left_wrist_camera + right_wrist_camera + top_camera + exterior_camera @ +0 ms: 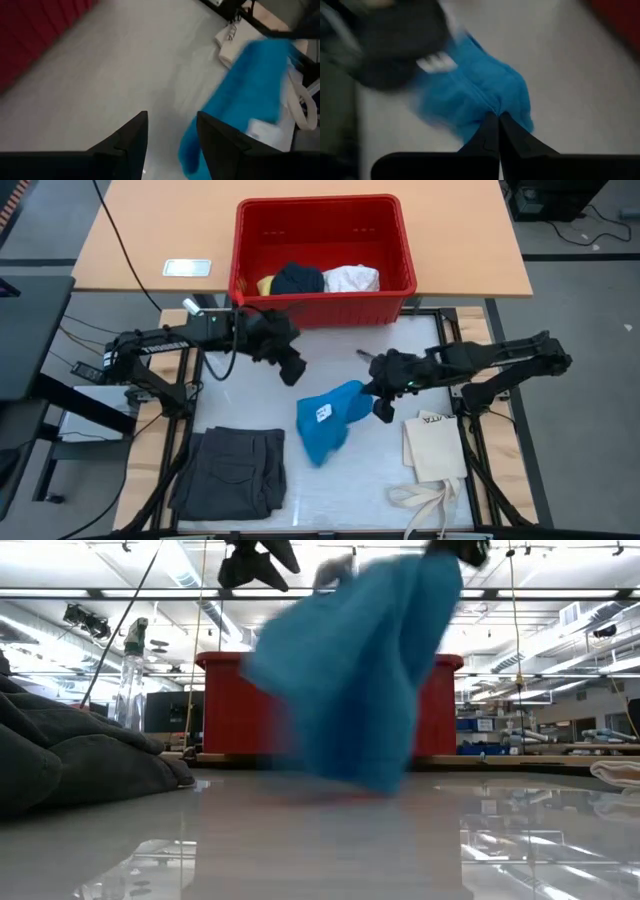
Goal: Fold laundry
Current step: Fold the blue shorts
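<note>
Bright blue cloth garment with a white label (330,423): centre of the high view, one edge lifted off the white tabletop (400,480), the rest hanging; a blue blur mid-frame in the low view. Right gripper (382,406): at the garment's upper right edge, fingers pinched tight on the blue fabric. Left gripper (292,370): up and left of the garment, apart from it, fingers partly spread with nothing between them. Dark grey cargo shorts, folded flat (232,471): lower left of the table. Red plastic crate (320,308): top centre, containing navy (298,279), white (352,278) and yellow (265,284) cloth pieces. Cream tote bag with long straps (434,445): lower right.
</note>
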